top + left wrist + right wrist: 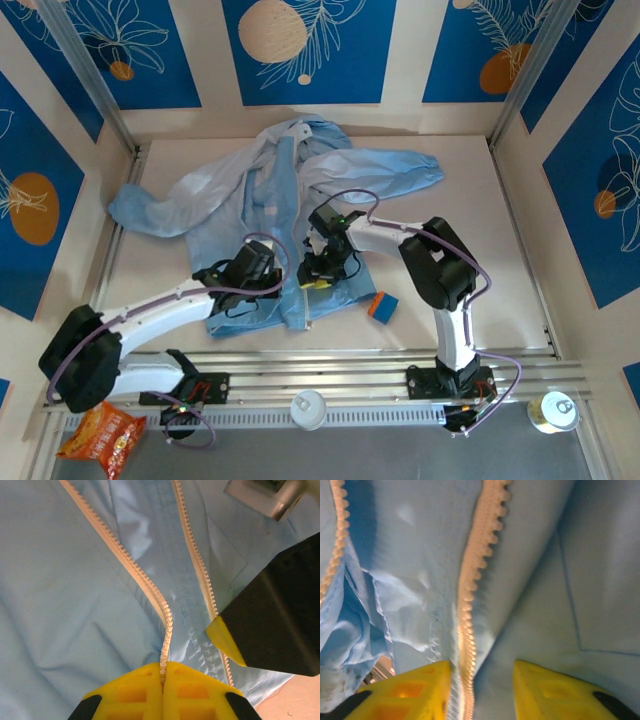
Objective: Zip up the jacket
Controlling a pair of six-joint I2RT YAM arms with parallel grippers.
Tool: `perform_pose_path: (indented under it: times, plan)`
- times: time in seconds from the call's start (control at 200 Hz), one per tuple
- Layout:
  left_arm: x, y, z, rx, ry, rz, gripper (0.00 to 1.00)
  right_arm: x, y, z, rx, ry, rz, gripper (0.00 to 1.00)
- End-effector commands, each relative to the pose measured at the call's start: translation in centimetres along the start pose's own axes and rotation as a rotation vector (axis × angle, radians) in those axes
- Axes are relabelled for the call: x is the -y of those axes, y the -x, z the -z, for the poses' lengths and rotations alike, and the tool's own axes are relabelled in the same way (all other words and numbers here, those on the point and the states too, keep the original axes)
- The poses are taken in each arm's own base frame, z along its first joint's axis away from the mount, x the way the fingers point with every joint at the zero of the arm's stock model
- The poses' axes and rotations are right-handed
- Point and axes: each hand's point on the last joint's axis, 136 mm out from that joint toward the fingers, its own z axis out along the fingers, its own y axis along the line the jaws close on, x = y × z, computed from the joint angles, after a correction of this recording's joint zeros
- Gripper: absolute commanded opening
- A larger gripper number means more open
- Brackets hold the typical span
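Left gripper (162,672) clamps the jacket (245,190), right gripper (482,669) gapes over it; pale table (490,240), blue-patterned walls (355,60) around.

A pale, cream-coloured table (480,250) carries everything. A large light-blue jacket (250,190) lies spread on it, hood toward the far edge, one sleeve reaching left and the other right, its hem near the front. Just right of the hem sits a small blue block (382,306) with an orange side. Along the grey near ledge lie an orange snack bag (100,437), a white round lid (309,408) and a can (553,411).
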Motion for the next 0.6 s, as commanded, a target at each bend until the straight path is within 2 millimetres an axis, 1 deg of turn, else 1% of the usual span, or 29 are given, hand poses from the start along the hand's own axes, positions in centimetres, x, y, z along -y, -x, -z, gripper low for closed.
perform_pose_path:
  times: [0.0, 0.095, 0.16, 0.2, 0.255, 0.3, 0.34, 0.37, 0.47, 0.54, 0.595]
  plan:
    - [-0.8, 0.4, 0.1, 0.032, 0.015, 0.034, 0.0, -2.0, -0.5, 0.3, -0.027, 0.031, 0.04, 0.27]
    - [-0.8, 0.3, -0.1, 0.028, 0.017, 0.039, 0.0, -2.6, -0.6, 0.8, -0.012, 0.017, 0.065, 0.13]
    - [-0.9, 0.2, -0.3, 0.025, 0.019, 0.039, 0.0, -2.8, -0.4, 1.6, 0.012, 0.006, 0.078, 0.06]
    - [-0.9, 0.2, -0.3, 0.024, 0.019, 0.04, 0.0, -2.8, -0.2, 2.6, 0.032, -0.004, 0.091, 0.0]
    - [-0.9, 0.3, -0.3, 0.026, 0.02, 0.038, 0.0, -2.2, 0.2, 4.2, 0.055, -0.029, 0.095, 0.0]
    - [-1.0, 0.2, -0.3, 0.024, 0.023, 0.037, 0.0, -1.6, 0.6, 5.9, 0.074, -0.059, 0.1, 0.0]
    - [-1.0, 0.3, -0.2, 0.025, 0.022, 0.038, 0.0, -0.4, 1.2, 7.8, 0.1, -0.107, 0.096, 0.0]
    - [-1.0, 0.3, -0.2, 0.024, 0.023, 0.037, 0.0, 0.9, 1.6, 9.2, 0.12, -0.164, 0.092, 0.0]
    - [-1.1, 0.3, -0.2, 0.026, 0.023, 0.037, 0.0, 4.5, 3.2, 15.0, 0.197, -0.338, 0.075, 0.0]
    - [-1.2, 0.2, -0.3, 0.021, 0.02, 0.04, 0.0, 6.4, 4.3, 18.7, 0.244, -0.464, 0.076, 0.0]
    - [-1.3, 0.0, -0.4, 0.012, 0.02, 0.039, 0.0, 7.3, 5.0, 20.8, 0.266, -0.58, 0.095, 0.0]
